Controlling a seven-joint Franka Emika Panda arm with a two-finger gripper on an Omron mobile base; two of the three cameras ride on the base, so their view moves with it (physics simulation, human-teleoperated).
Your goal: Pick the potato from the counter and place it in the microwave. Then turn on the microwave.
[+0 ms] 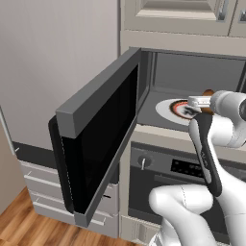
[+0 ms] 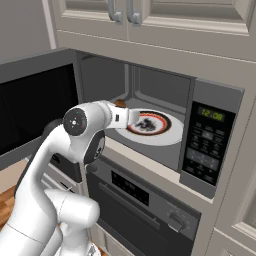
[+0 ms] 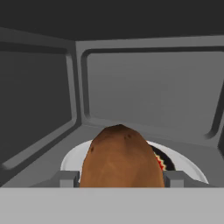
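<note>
1. Inside the open microwave [image 2: 150, 100], the arm is reaching in with its fingers [image 3: 121, 179] closed on the potato [image 3: 120, 157], one fingertip showing at each side of it in the hand view.
2. The potato is sitting between the fingers above the near edge of the white plate [image 3: 72, 156], whose red-and-black ring is peeking out at the potato's right.
3. In the left base view the potato [image 1: 208, 92] is showing as a small brown lump just over the hand, above the plate [image 1: 166, 109].
4. In the right base view the potato [image 2: 119, 103] is appearing just behind the wrist, at the left edge of the plate [image 2: 165, 132].
5. Whether the potato is touching the plate or hanging just above it, I cannot tell.
6. The microwave door [image 1: 98, 139] is standing swung wide open to the left, its black glass facing the room.
7. The control panel [image 2: 209, 142] with its green clock is sitting at the right of the cavity.
8. Below the microwave, the oven [image 2: 145, 205] with its knob and dark display is sitting closed.
9. Above, pale cabinet doors [image 2: 165, 12] are hanging shut.
</note>
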